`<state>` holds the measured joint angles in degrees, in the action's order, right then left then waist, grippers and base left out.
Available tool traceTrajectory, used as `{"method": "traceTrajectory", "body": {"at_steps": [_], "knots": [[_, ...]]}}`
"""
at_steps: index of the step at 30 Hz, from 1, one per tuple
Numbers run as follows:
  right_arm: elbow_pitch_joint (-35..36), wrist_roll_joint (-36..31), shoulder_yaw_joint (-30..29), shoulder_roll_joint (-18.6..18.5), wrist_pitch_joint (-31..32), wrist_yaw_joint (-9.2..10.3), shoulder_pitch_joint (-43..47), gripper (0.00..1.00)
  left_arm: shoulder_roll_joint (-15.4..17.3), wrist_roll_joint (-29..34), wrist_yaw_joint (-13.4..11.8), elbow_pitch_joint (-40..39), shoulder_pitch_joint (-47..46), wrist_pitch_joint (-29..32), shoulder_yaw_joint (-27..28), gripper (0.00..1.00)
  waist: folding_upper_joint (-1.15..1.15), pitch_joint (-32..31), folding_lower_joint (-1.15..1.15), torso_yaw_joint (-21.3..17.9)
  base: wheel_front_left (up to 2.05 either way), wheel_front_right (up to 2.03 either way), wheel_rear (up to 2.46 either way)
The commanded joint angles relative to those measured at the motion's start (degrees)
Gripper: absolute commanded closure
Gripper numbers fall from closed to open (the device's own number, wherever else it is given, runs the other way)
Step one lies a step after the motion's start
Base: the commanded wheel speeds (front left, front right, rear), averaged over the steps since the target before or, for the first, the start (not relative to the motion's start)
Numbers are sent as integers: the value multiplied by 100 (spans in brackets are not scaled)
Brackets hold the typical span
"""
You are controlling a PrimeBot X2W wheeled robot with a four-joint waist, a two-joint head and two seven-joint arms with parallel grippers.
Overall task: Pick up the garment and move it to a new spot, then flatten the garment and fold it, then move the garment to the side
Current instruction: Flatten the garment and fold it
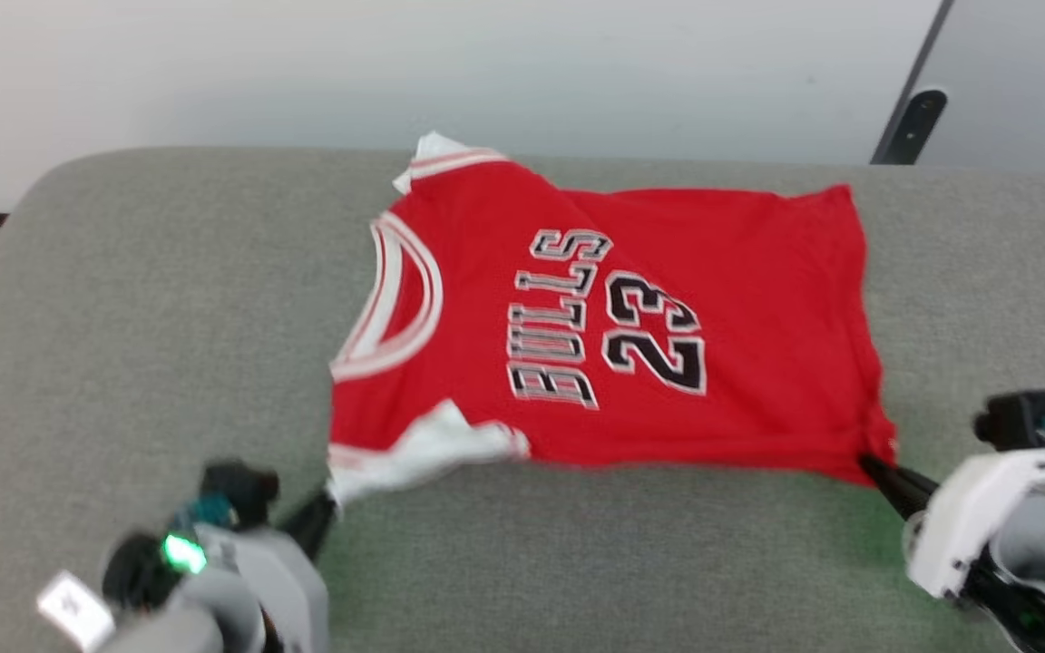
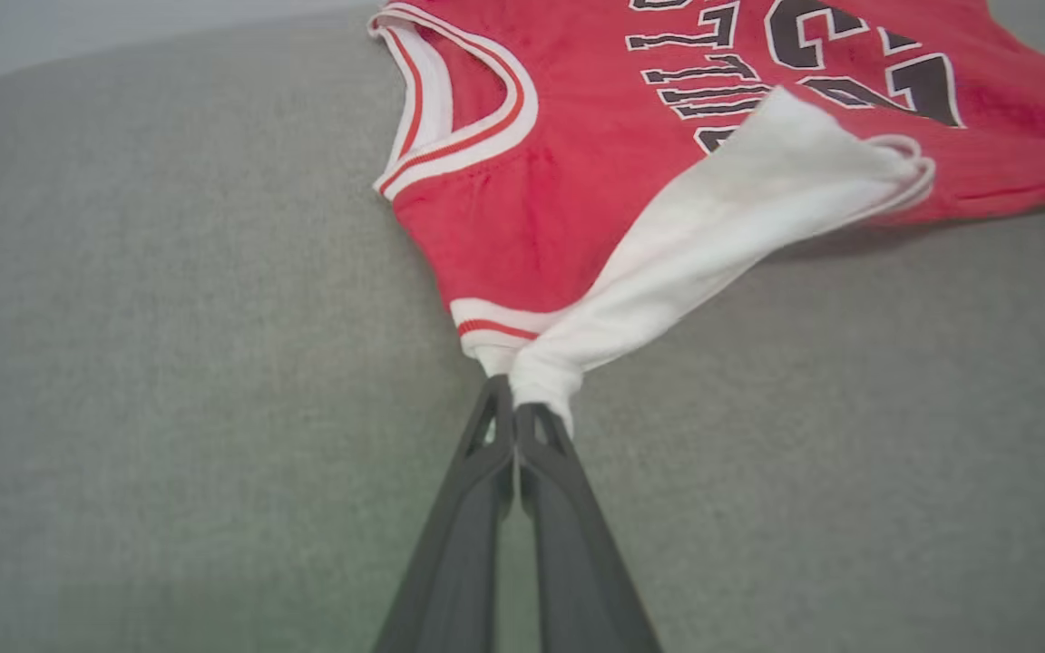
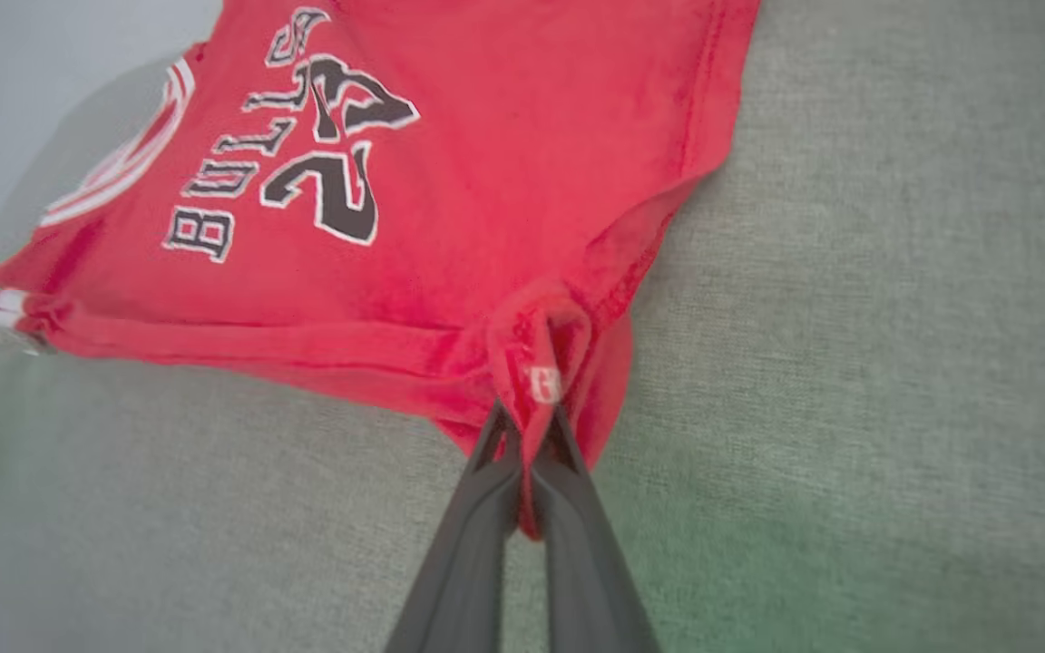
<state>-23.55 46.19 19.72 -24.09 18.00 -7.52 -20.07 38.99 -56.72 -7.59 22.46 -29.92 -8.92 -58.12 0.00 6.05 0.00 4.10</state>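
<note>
The garment (image 1: 631,326), a red jersey with white sleeves and black lettering and a number, lies spread face up on the grey cushion (image 1: 123,317), neck to the left. My left gripper (image 1: 330,501) is shut on the near white sleeve (image 2: 704,245), pinching its twisted end at the fingertips (image 2: 515,408). At the lower right, my right gripper (image 1: 867,464) is shut on the near hem corner (image 3: 545,363), with red cloth bunched between the fingers (image 3: 522,435). The near edge of the garment is pulled taut between the two grippers.
The cushion's back edge runs along a pale wall (image 1: 305,73). A dark bar (image 1: 908,122) leans at the upper right. Bare cushion lies to the left of the garment and in front of it.
</note>
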Motion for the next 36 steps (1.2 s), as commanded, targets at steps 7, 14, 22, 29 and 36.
{"method": "traceTrajectory", "body": {"at_steps": [7, 14, 22, 29, 36], "knots": [[1002, -340, -1360, 184, 1213, 6, 1241, 100, 910, -320, -1188, -2548, 1168, 747, -183, 100, 0, 122, 0, 137, 0, 0, 0], [2320, -917, -2508, 801, 2332, 6, 2125, 100, 1381, -535, -1829, -3694, 1620, 963, -153, 100, 0, 377, 0, 147, 0, 0, 0], [3111, -1666, -2990, 1241, 3244, 6, 1544, 100, 1976, -154, -1820, -4209, 654, 1480, 189, 100, 0, 716, 0, 29, 0, 0, 0], [2811, -2110, -2854, 1227, 3589, 6, 445, 100, 1853, 142, -1298, -3869, -519, 2025, 377, 100, 0, 1107, 0, -163, 0, 0, 0], [2023, -2409, -2498, 1189, 3596, 6, -694, 100, 1254, 126, -604, -2808, -1527, 2451, 419, 100, 0, 1558, 0, -300, 0, 0, 0]]}}
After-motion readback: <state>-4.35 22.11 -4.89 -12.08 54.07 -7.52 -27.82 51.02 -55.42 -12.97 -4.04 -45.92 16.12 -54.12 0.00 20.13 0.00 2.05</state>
